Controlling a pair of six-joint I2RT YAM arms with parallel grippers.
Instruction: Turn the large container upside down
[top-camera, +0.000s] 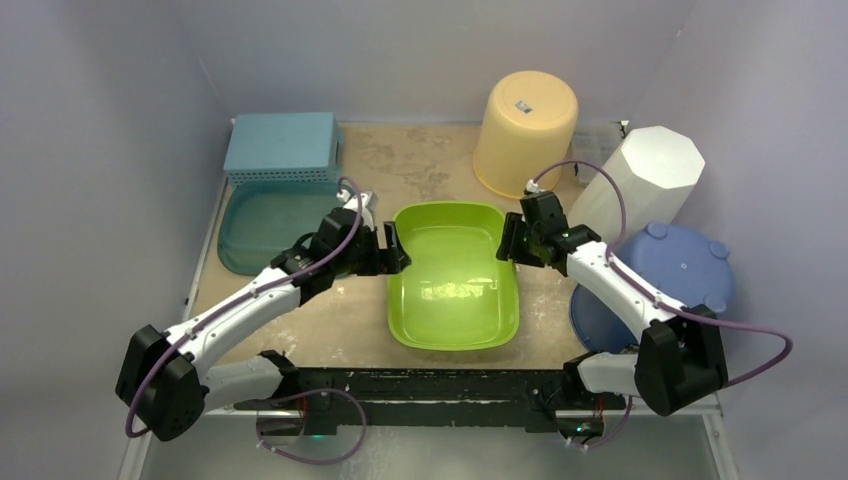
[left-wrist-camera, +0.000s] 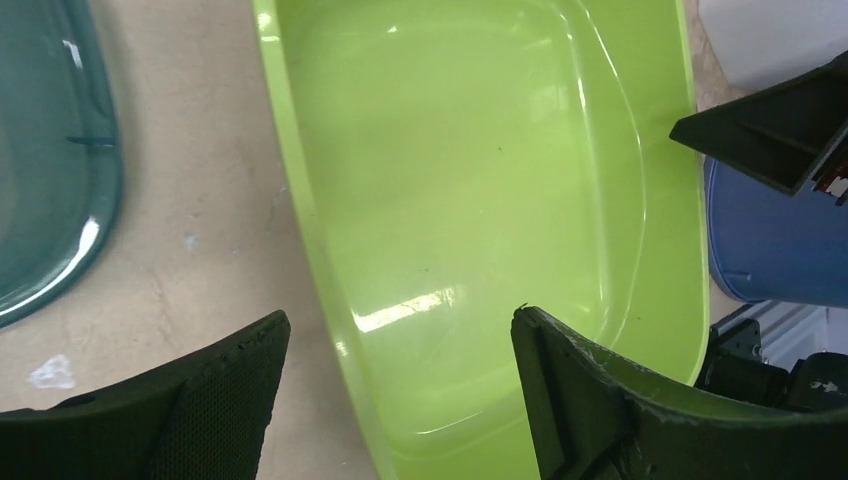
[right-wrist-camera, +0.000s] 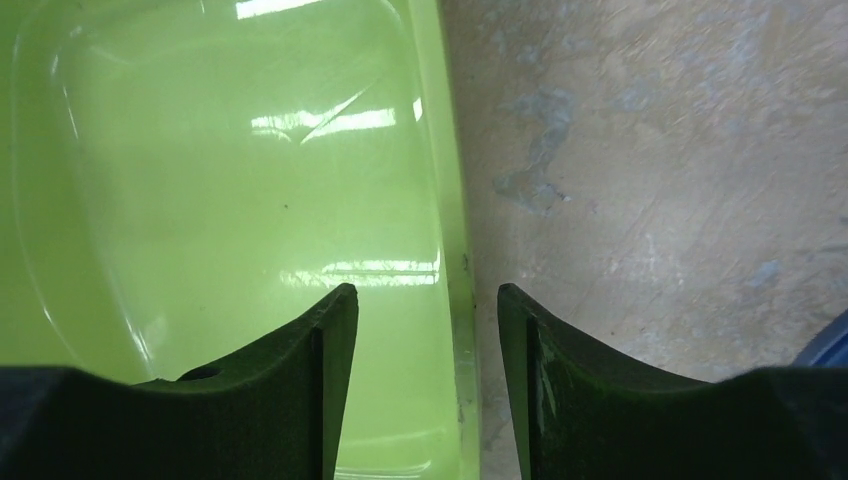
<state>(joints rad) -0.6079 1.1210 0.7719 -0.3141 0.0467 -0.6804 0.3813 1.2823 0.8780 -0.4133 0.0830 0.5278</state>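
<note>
The large container (top-camera: 455, 280) is a lime-green tub standing open side up in the middle of the table. My left gripper (top-camera: 392, 250) is at its left rim, near the middle. In the left wrist view the left gripper (left-wrist-camera: 400, 316) is open, one finger outside the container (left-wrist-camera: 470, 180) over the table and the other inside it, and neither touches the rim. My right gripper (top-camera: 512, 242) is at the right rim. In the right wrist view the right gripper (right-wrist-camera: 425, 290) straddles the rim of the container (right-wrist-camera: 230, 180), with a narrow gap showing on each side.
An upturned yellow bucket (top-camera: 525, 130) stands at the back. A white faceted bin (top-camera: 645, 180) and an upturned blue tub (top-camera: 665, 280) are on the right. A teal basin (top-camera: 265, 225) and a light blue basket (top-camera: 282, 148) sit on the left.
</note>
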